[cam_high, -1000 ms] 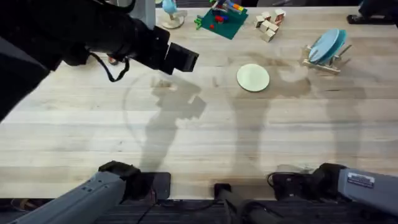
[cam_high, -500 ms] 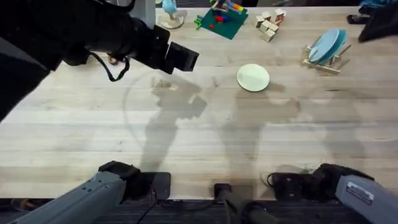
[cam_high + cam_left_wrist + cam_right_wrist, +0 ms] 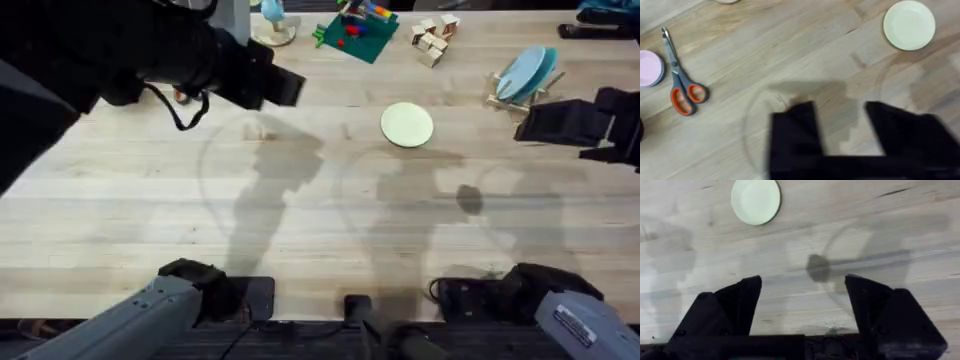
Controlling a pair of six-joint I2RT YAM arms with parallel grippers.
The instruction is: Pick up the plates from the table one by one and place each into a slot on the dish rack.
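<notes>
Plates half sorted: the blue plate stands in the rack at upper right of the overhead frame, the cream plate flat on the bench near top centre. Right claw, spread wide and empty, should drop over its rim; left claw is closing.

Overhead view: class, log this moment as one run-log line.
blue plate: in dish rack | cream plate: flat on table | left fingers: closing, empty | right fingers: open, empty
</notes>
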